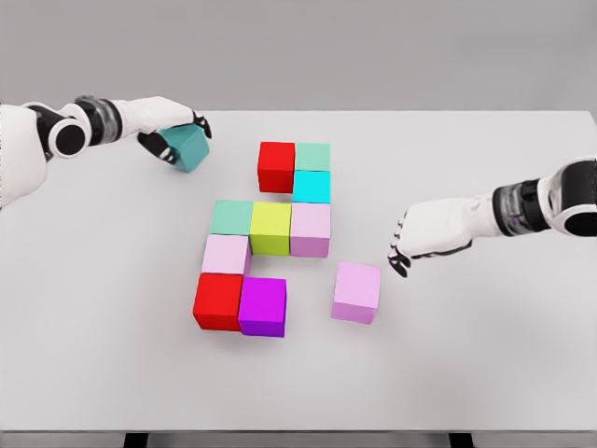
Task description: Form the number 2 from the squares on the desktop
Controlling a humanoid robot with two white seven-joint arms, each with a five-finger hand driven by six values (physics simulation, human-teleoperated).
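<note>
you are looking down from the robot's head at a white table (112, 355) with coloured cubes partly laid out as a numeral two. the top row has a red cube (276, 166) with a pale green cube (312, 156) touching its right side. below the green one sits a cyan cube (311, 186), and under that a lilac cube (310, 229). the middle row runs leftward from there: a yellow-green cube (270, 228), then a mint cube (231, 217). beneath the mint one is a pale pink cube (226, 254), then a second red cube (218, 301) with a magenta cube (263, 305) touching its right side.

the bottom row looks one cube short. a loose pink cube (356, 291) sits apart to the right of the magenta one, with a clear gap between them. your right hand (420, 233) hovers just above and right of that loose cube, fingers spread and drooping, holding nothing.

your left hand (173, 126) is at the far left of the table, fingers curled around a teal cube (189, 148), well apart from the figure.

the step in hand appears to be completing the rows. the next move probably calls for sliding the loose pink cube left until it meets the magenta one, and bringing the teal cube beside the top red cube, without nudging the set cubes.
</note>
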